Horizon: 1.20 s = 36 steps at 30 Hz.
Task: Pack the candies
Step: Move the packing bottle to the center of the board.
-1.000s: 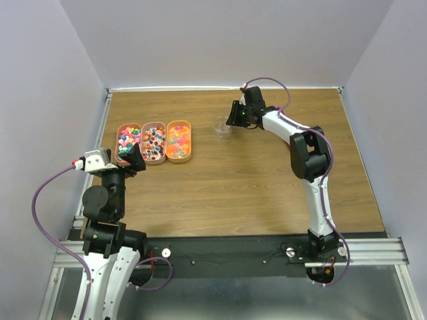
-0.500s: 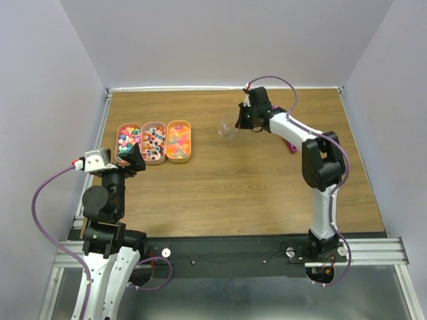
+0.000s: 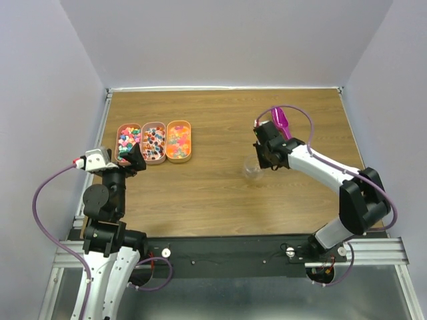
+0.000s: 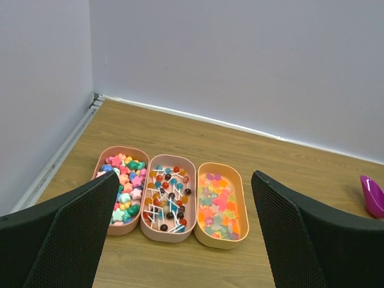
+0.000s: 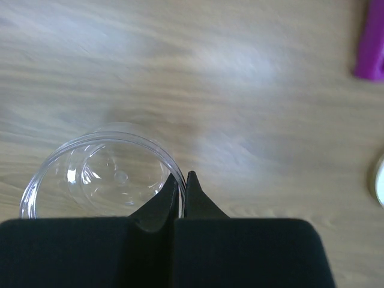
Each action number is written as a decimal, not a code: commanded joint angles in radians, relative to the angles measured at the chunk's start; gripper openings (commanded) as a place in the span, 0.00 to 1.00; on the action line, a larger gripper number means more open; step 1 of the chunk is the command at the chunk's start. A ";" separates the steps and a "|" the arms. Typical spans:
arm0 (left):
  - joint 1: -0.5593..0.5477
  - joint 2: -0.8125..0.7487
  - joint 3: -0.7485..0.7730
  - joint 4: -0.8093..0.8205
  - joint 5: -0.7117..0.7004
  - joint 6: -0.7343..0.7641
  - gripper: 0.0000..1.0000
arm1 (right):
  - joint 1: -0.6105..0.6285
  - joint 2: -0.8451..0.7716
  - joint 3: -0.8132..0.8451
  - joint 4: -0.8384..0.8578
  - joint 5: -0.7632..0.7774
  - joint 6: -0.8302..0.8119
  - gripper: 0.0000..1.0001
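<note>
Pinching one wall of the clear cup (image 5: 102,174) near the table's (image 3: 200,193) centre, the right gripper (image 5: 182,180) is clenched on a thin rim; the cup, possibly lifted, could pivot or slip. The candies (image 4: 170,195) lie in trays (image 4: 171,240) by the left edge, facing the wide-spread left gripper (image 3: 133,159).
</note>
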 commanded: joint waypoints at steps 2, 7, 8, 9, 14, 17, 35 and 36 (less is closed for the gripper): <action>-0.002 0.019 -0.001 0.010 -0.023 0.007 0.99 | 0.006 -0.097 -0.118 -0.102 0.166 0.041 0.01; -0.002 0.038 0.002 0.008 -0.023 0.007 0.99 | 0.011 -0.074 -0.129 -0.113 0.203 0.065 0.01; -0.002 0.042 0.000 0.007 -0.025 0.007 0.99 | 0.012 -0.068 -0.124 -0.114 0.206 0.065 0.01; -0.002 0.044 0.000 0.008 -0.023 0.006 0.99 | 0.012 -0.062 -0.122 -0.114 0.209 0.072 0.01; -0.002 0.049 0.000 0.007 -0.023 0.004 0.99 | 0.018 -0.051 -0.133 -0.079 0.209 0.085 0.01; -0.002 0.050 0.000 0.007 -0.023 0.004 0.99 | 0.017 -0.048 -0.142 -0.051 0.168 0.102 0.01; -0.002 0.056 0.000 0.007 -0.023 0.000 0.99 | 0.019 -0.103 -0.190 0.021 0.161 0.153 0.51; -0.002 0.059 0.000 0.007 -0.022 0.000 0.99 | 0.019 -0.127 -0.188 0.021 0.158 0.148 0.54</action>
